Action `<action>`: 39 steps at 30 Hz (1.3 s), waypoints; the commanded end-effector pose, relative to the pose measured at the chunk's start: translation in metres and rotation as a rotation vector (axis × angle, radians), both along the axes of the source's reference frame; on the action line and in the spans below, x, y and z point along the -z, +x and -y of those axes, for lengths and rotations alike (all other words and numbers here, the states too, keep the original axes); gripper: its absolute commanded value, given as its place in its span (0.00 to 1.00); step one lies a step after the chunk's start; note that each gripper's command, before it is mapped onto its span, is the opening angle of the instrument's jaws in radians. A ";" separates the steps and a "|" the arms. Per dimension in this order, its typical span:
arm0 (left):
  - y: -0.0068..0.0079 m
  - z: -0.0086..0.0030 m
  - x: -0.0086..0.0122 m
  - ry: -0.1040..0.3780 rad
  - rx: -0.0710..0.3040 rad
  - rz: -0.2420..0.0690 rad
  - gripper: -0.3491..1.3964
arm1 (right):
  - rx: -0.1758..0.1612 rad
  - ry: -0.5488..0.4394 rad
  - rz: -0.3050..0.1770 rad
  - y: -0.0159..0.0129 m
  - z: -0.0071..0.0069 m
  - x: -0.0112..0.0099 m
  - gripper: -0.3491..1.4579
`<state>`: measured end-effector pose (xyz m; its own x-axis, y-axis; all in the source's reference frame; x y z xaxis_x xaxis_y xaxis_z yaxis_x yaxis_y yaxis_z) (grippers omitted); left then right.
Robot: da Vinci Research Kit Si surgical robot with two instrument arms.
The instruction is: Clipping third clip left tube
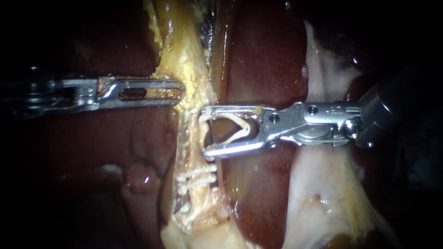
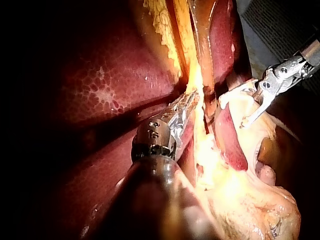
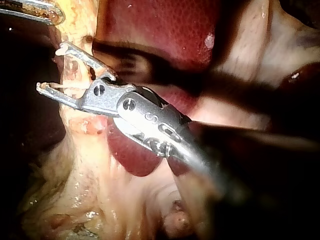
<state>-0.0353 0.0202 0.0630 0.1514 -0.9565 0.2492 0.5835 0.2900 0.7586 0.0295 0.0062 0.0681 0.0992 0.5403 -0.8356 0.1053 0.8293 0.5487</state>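
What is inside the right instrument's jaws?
A white clip, spread wide, held by both jaws of the right instrument; the tube's edge lies between their tips. Its far side is hidden.

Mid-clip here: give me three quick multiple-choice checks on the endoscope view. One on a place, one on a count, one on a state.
1. Where on the left tube does the right instrument stand, against the white clips already placed there?
A. Below them in the endoscope view
B. Above them in the endoscope view
C. Level with them, touching them

2. How many white clips already sit on the left tube?
A. Three
B. One
C. Two

3. What state is the loaded clip between the right instrument's jaws in?
A. Spread open in a V
B. Squeezed flat across the tube
C. Lying loose on the liver

Answers:
1 B, the jaws meet the tube's edge well above the placed clips.
2 C, two white bars cross the tube side by side.
3 A, its two arms follow the wide-apart jaws.
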 end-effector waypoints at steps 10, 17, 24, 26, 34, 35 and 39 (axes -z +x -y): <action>0.0005 -0.0003 0.0003 0.000 0.000 -0.001 0.00 | 0.000 0.001 0.000 -0.0001 -0.0001 0.0001 0.46; 0.0041 -0.0030 0.0027 -0.012 0.035 -0.018 0.00 | 0.002 -0.002 -0.001 0.0000 0.0003 0.0001 0.47; 0.0083 -0.0057 0.0051 -0.026 0.086 -0.019 0.00 | -0.013 0.172 -0.009 0.0004 0.0012 0.0006 0.48; 0.0089 -0.0060 0.0056 -0.022 0.099 -0.016 0.00 | 0.004 0.203 0.013 0.0006 0.0014 0.0006 0.48; 0.0087 -0.0053 0.0067 -0.032 0.102 -0.021 0.00 | 0.072 0.304 0.098 0.0025 0.0023 -0.0006 0.46; 0.0087 -0.0052 0.0068 -0.032 0.102 -0.022 0.00 | 0.078 0.308 0.106 0.0028 0.0023 -0.0008 0.45; 0.0087 -0.0049 0.0073 -0.036 0.101 -0.024 0.00 | 0.111 0.300 0.156 0.0038 0.0026 -0.0019 0.44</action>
<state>-0.0266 0.0251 0.0557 0.0588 -0.9580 0.2808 0.6286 0.2541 0.7350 0.0335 0.0036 0.0704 0.2971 0.7354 -0.6090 0.0768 0.6173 0.7830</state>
